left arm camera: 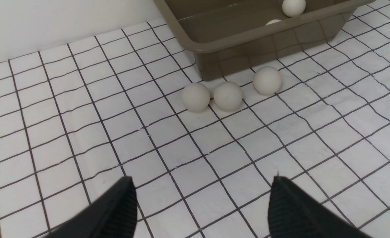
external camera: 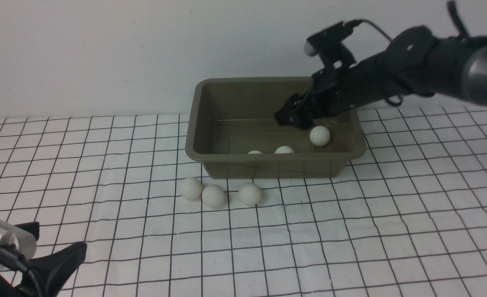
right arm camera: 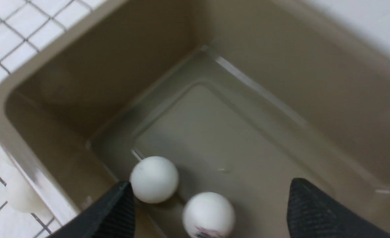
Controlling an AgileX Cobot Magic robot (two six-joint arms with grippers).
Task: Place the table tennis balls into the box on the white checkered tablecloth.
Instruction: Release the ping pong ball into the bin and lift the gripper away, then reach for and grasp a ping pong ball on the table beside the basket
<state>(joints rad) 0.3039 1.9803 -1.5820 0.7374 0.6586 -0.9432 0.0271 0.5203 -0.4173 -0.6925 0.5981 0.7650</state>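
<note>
The olive-grey box point(external camera: 192, 128) stands on the white checkered tablecloth point(external camera: 351, 231). My right gripper point(external camera: 291, 117) hangs above the box, open with nothing between its fingers. One table tennis ball point(external camera: 320, 135) sits free just below it, and two more point(external camera: 284, 149) point(external camera: 254, 152) peek over the front wall. In the right wrist view two balls point(right arm camera: 154, 179) point(right arm camera: 209, 215) lie on the box floor point(right arm camera: 214, 132) under the open gripper point(right arm camera: 211, 182). Three balls point(external camera: 191, 188) point(external camera: 213, 195) point(external camera: 250, 194) rest on the cloth in front of the box. My left gripper point(left arm camera: 202, 178) stays open and empty, low at the near left.
A white wall runs close behind the box. In the left wrist view the three loose balls point(left arm camera: 228, 96) lie in a row near the box's front corner point(left arm camera: 208, 62), well ahead of the fingers.
</note>
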